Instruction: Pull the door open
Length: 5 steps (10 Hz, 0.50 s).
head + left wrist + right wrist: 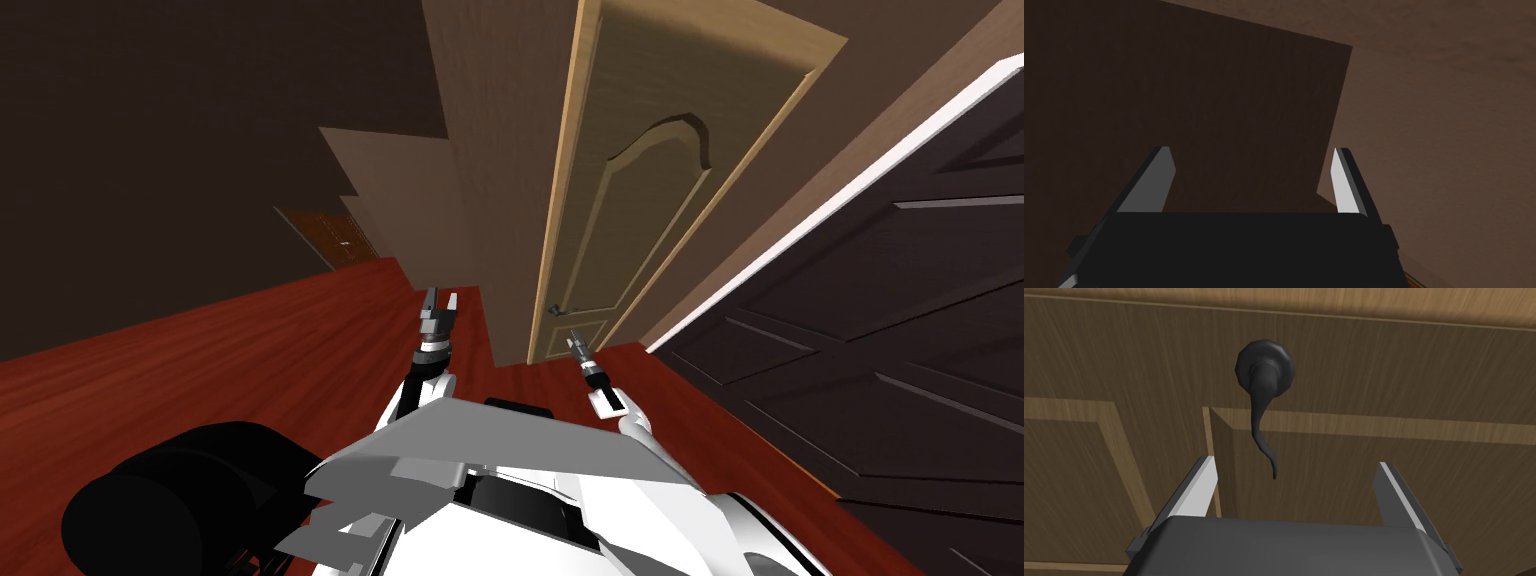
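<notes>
The red-brown plank floor (250,340) runs ahead between dim brown walls (180,130). On the right side a dark panelled door (900,330) with a white edge strip fills much of the head view. Straight ahead stands the light wooden door (640,200), the one to be pulled, set within its paler frame, with an arched raised panel above and a smaller panel low down. The right wrist view shows this door (1399,378) close in front of the hand, its grain and panel mouldings plain. The left gripper (441,298) is held out over the floor to the left of the wooden door, well apart from it. In its wrist view the left gripper (1251,150) has its jaws spread wide with nothing between them. The right gripper (574,343) points at the lower part of the wooden door, just beside the handle (553,311). In its own view the right gripper (1296,463) also has its jaws wide apart and holds nothing. The handle (1257,408) is a dark round rose with a slim curved lever. The lever's tip is still ahead of the two fingers and touches neither.
</notes>
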Available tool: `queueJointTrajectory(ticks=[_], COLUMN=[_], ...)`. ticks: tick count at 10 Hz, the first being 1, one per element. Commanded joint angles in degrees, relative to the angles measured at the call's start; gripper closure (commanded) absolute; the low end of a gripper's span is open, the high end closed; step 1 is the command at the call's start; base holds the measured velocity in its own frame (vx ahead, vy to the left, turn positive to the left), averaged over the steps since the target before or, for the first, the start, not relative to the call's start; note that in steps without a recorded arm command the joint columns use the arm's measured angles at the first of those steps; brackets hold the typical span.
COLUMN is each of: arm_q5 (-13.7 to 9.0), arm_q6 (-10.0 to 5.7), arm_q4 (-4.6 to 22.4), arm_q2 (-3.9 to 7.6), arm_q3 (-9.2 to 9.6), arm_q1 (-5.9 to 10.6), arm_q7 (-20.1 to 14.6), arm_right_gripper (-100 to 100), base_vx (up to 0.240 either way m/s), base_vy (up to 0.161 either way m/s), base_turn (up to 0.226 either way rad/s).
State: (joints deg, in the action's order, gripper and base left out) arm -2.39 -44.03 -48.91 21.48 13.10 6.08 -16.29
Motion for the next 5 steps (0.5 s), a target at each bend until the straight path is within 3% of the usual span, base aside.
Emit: queueJointTrajectory(ticks=[1,5], arm_q5=[0.0,0.2], arm_q6=[-0.21,-0.86], arm_q4=[1.7,6.3], arm_q2=[0.32,1.37], arm_q3=[0.20,0.73], arm_q1=[0.74,2.56], arm_q7=[-0.2,-0.9], arm_right_gripper=[-100,-100], base_vx=[0.056,0.062], base_vy=[-0.090,-0.098], base_turn=[0.139,0.095])
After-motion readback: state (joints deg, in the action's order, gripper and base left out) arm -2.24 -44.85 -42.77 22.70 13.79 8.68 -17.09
